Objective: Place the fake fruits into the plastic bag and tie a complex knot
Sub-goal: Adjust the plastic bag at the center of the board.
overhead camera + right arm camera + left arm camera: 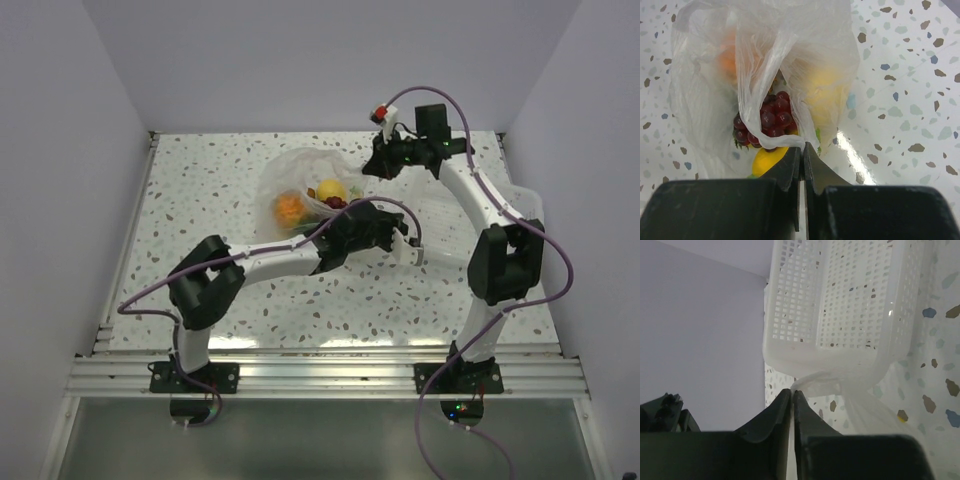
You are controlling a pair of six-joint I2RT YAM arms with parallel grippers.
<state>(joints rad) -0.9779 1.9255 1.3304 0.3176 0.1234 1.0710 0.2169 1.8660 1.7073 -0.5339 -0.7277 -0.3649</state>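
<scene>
jaws pinching plastic bag (pixel 765 60) edges, tray (pixel 840 300) close ahead

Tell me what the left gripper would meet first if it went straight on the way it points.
Past the plastic bag pinched in the left gripper, probably the white slotted tray; depth is unclear.

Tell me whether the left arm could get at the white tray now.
Probably not yet: the tray sits just ahead, but the left fingers are shut on the plastic bag.

Plain white walls (pixel 300 60) enclose a speckled terrazzo table (pixel 200 200) edged by aluminium rails (pixel 330 372).
</scene>
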